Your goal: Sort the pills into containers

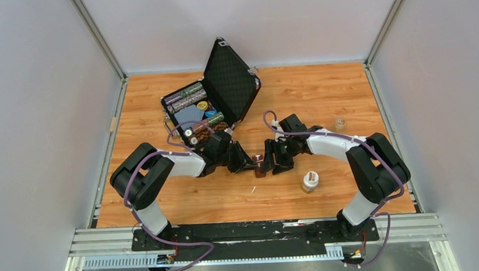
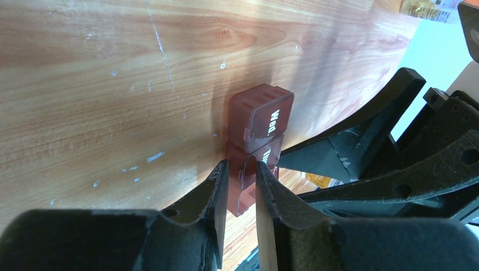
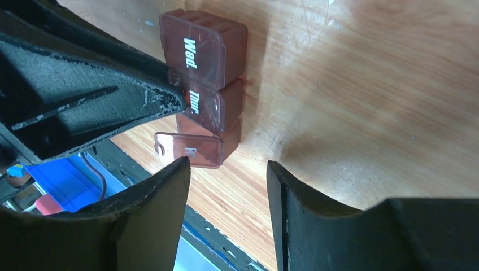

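Containers lying on the counter, centre. Left hand at the strip's middle compartment; right hand spread, empty, hovering beside it. Risk: narrow pinch slipping, strip tipping if nudged.

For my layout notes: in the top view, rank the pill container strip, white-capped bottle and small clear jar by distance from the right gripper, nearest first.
1. pill container strip, just left of the right gripper.
2. white-capped bottle, nearer the arm bases, to its right.
3. small clear jar, farther back and off to the right.
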Robot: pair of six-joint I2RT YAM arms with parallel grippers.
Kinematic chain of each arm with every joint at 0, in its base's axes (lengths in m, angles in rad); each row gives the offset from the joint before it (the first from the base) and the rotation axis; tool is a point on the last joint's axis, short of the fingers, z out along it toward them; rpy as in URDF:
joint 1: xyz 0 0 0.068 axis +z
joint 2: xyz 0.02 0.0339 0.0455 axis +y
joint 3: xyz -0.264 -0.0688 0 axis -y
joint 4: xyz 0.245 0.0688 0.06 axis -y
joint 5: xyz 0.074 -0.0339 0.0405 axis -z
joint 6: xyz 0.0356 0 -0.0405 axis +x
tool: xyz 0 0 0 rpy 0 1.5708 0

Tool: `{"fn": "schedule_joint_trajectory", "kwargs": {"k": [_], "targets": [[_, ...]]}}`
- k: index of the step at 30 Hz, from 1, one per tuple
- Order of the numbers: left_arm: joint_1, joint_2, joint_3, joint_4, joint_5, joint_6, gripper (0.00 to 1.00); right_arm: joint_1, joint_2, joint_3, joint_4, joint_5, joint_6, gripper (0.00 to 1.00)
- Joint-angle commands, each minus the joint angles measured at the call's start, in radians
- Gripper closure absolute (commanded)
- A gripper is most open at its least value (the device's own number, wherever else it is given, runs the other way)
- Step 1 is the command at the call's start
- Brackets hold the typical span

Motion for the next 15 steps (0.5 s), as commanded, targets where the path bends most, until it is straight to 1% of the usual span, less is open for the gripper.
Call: {"fn": "schedule_joint_trajectory", "kwargs": {"k": [1, 9, 15], "targets": [[-0.007, 0.023, 0.007, -0.025, -0.031, 0.000, 0.70, 0.017, 0.023, 0.038, 0.049, 0.058, 0.037, 0.47], [-0.007, -0.024, -0.003, 0.028, -0.036, 0.019, 0.66, 0.022, 0.025, 0.011, 0.066, 0.093, 0.061, 0.54], [-0.007, -0.053, -0.011, 0.044, -0.030, 0.076, 0.63, 0.032, 0.038, 0.007, 0.071, 0.116, 0.073, 0.58]]}}
